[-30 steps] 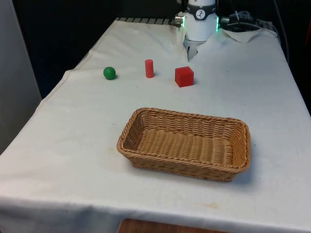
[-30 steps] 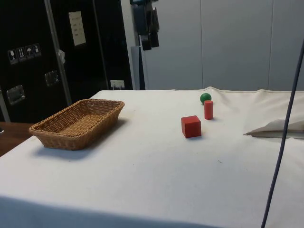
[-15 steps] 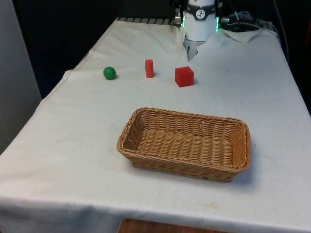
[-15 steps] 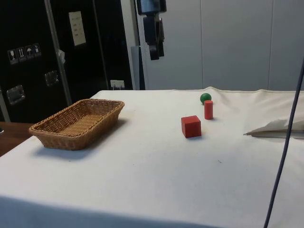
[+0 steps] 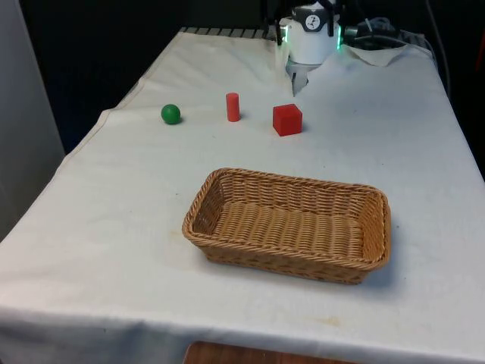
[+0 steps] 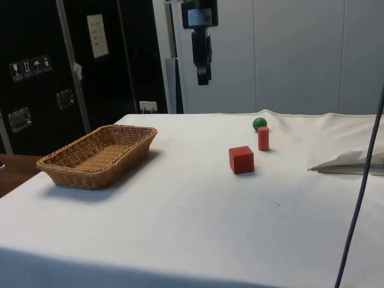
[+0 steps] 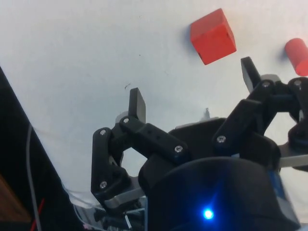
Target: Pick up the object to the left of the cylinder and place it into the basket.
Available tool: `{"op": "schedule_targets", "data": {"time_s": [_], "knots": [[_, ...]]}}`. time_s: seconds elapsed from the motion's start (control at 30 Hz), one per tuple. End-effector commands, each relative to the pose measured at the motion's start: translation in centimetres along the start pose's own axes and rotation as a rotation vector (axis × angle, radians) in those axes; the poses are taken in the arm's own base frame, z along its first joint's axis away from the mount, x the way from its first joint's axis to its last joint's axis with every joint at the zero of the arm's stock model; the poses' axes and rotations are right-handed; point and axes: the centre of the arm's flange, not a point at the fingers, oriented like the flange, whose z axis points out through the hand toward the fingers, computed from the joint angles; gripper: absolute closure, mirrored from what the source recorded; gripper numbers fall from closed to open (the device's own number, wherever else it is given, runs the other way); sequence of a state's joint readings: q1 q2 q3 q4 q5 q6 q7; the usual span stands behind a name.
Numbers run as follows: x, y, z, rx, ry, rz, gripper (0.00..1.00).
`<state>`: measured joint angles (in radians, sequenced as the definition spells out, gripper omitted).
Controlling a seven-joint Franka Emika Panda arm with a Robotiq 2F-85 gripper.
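A green ball (image 5: pixel 171 114) (image 6: pixel 259 123) lies on the white cloth, on the front view's left of a small upright red cylinder (image 5: pixel 233 107) (image 6: pixel 263 138) (image 7: pixel 297 55). A red cube (image 5: pixel 287 120) (image 6: pixel 241 159) (image 7: pixel 212 36) stands on the cylinder's other side. The wicker basket (image 5: pixel 284 264) (image 6: pixel 90 179) sits nearer the front edge with nothing in it. My gripper (image 6: pixel 204 78) (image 7: pixel 192 86) hangs high over the table, between the basket and the cube in the side view. It is open, with nothing between its fingers (image 7: pixel 137 102).
A rumpled fold of white cloth (image 5: pixel 379 49) (image 6: pixel 351 162) lies at the table's far end near the robot base. A thin cable (image 6: pixel 359 186) hangs across the side view's right. The cloth drops off at the edge (image 5: pixel 91 136) close to the ball.
In the side view the gripper has moved right and lower, towards the cube. The ball, cylinder, cube and basket have not moved.
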<state>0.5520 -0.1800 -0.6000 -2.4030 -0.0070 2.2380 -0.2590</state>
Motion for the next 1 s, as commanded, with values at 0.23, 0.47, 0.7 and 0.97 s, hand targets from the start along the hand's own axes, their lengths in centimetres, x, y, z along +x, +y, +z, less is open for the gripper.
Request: {"op": "schedule_targets", "data": {"time_s": [0.23,0.47,0.7,0.97], "knots": [[-0.9,0.3,1.0,0.003,0.013,-0.032,0.00],[-1.8,0.5,1.9,-0.022,0.047,-0.064,0.00],[-2.2,0.5,2.6,-0.032,0.087,-0.083,0.00],[-3.2,0.4,3.9,-0.036,0.114,-0.101,0.00]]}}
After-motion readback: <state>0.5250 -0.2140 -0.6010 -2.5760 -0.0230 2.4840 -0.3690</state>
